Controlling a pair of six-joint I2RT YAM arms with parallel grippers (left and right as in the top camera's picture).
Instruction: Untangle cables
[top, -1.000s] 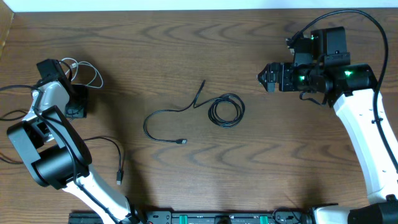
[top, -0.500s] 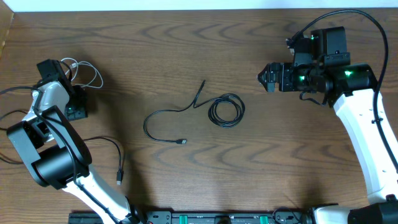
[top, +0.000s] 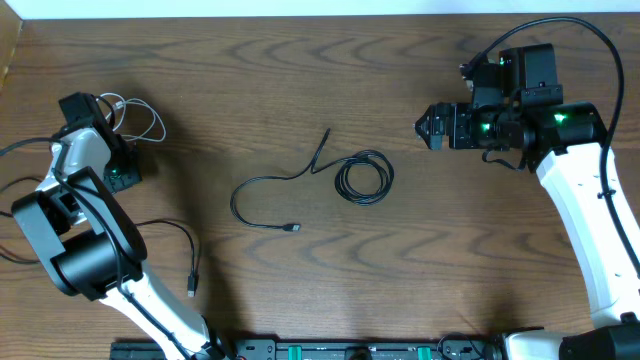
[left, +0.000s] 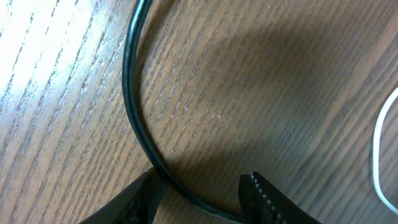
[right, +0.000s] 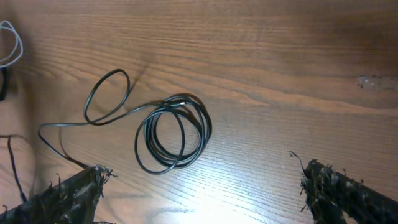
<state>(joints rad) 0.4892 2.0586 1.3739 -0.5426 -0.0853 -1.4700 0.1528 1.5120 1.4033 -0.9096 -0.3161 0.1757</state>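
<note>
The coiled black cable lies in the middle of the tabletop. Its coil is the end nearest to the right hand, and its loose part runs away from that hand, with one small loop, toward the side of the left arm. Seen from the right wrist, the coil is ahead of the hand and a little toward the left-side finger, not between the fingers. This hand is spread wide and holds nothing. It is the nearer one to the coil; the left hand is well apart from it.

The white cable lies just beside the left hand, on its far side, toward the middle of the table. A black cord curves on the tabletop and passes between the fingers of the left hand. The fingers stand apart with room around the cord, so I judge it is not clamped. I cannot tell whether this cord is one of the task's cables.

For the coil, the right hand should go forward and slightly sideways.
</note>
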